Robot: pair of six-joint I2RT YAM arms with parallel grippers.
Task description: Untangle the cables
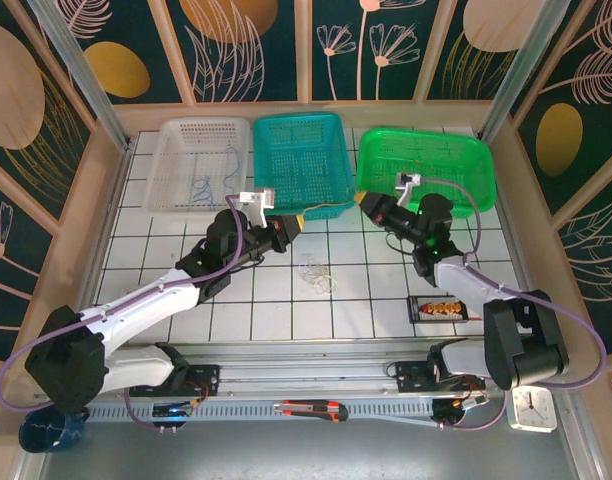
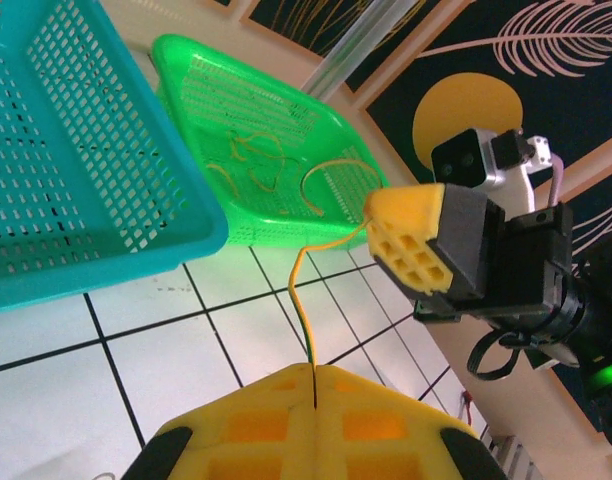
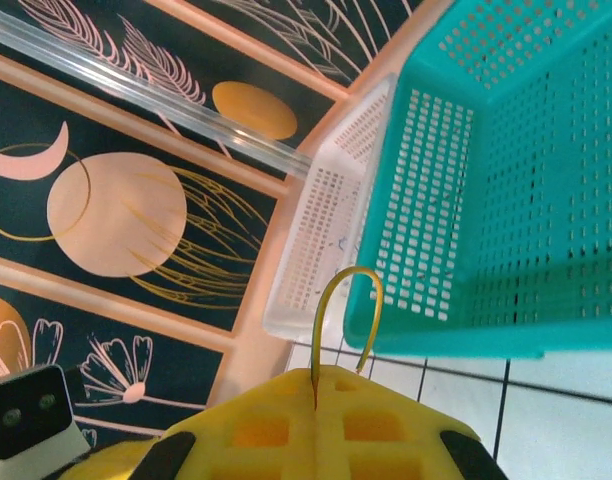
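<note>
As things stand: partly done. Some wires lie apart in baskets, one is held out between the claws, and a small knot is left.
left claw [image 1: 298, 222]: centre of the top view, jaws pressed together on one end of the yellow wire [image 1: 331, 211].
right claw [image 1: 364, 202]: just to the right, jaws likewise closed on the other end; the wire spans the gap between the two.
tangle [image 1: 317, 275]: on the tiles [image 1: 266, 300] just below the claws; whitish and yellow loops overlapping, too fine to count.
white basket [image 1: 206, 121]: upper left, with two bluish wires [image 1: 201, 186] inside.
teal basket [image 1: 296, 117]: upper middle; I make out no wire in it.
green basket [image 1: 426, 131]: upper right; the left wrist view shows yellow loops [image 2: 261, 165] inside, at least three, exact number unclear.
counts: three baskets, two claws, one wire held.
left to do: probably drop the held wire in a basket, then part the remaining knot.
</note>
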